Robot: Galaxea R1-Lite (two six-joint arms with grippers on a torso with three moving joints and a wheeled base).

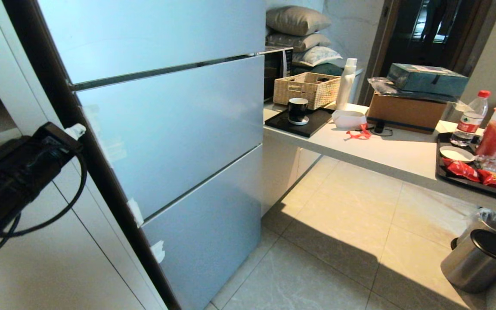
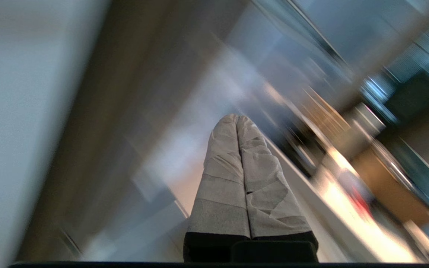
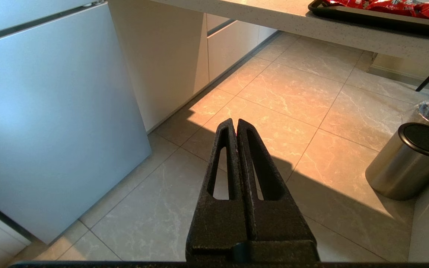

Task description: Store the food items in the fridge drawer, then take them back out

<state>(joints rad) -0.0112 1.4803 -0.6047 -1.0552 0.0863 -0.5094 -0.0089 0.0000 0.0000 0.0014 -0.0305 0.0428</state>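
Both my jaws were closed, empty; snack packets showed on the counter (fridge [image 1: 166, 129] panels shut); I'd judge produce soft, cradled round the middle.

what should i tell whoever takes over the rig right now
Left gripper: shut, empty, raised beside the fridge at its left edge.
Right gripper: shut, empty, hanging over the floor tiles.
Fridge: all door panels closed; drawer not in view; snacks and drinks on the counter tray.
Done: nothing that shows.
Left: open the fridge, find the food, store it in the drawer, then take it back out.
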